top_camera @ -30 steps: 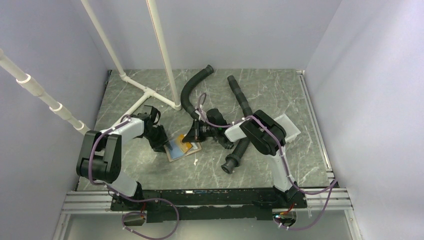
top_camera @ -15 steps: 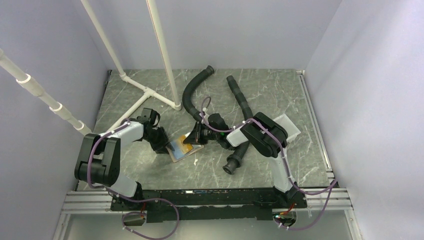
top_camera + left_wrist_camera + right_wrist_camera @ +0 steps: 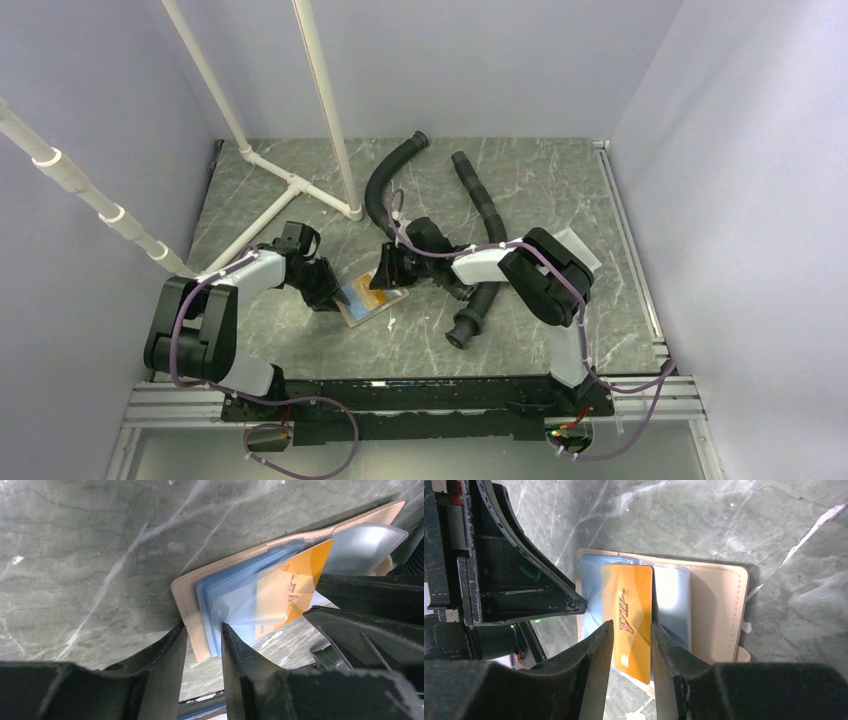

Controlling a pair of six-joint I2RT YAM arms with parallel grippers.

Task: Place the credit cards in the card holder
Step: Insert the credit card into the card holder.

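Table [image 3: 560, 190]: grey marbled top, the work surface. I keep the job at its middle, where both my arms reach.
Black hoses [image 3: 482, 205]: two ribbed lengths behind and under my right arm. They are no part of this job.
White tray [image 3: 585, 250]: at the far right, half hidden by my right arm. I cannot see whether other credit cards lie in it.
Card holder [image 3: 719, 615]: lies open and flat between my two grippers, tan cover down and clear blue-tinted sleeves up, so the pockets face me.
Left gripper [image 3: 202, 630]: jaws slightly parted over the holder's near corner with cover and sleeves under them. My judgement is that this does not pin the holder, so it could slide while a card is pushed in.
Right gripper [image 3: 631, 626]: jaws parted, standing above the orange card with nothing pinched. They sit in line with the card's long axis, suited to a nudge.
Orange card [image 3: 295, 585]: part-way under a clear sleeve, one end protruding toward my right gripper. I judge it not yet fully seated.
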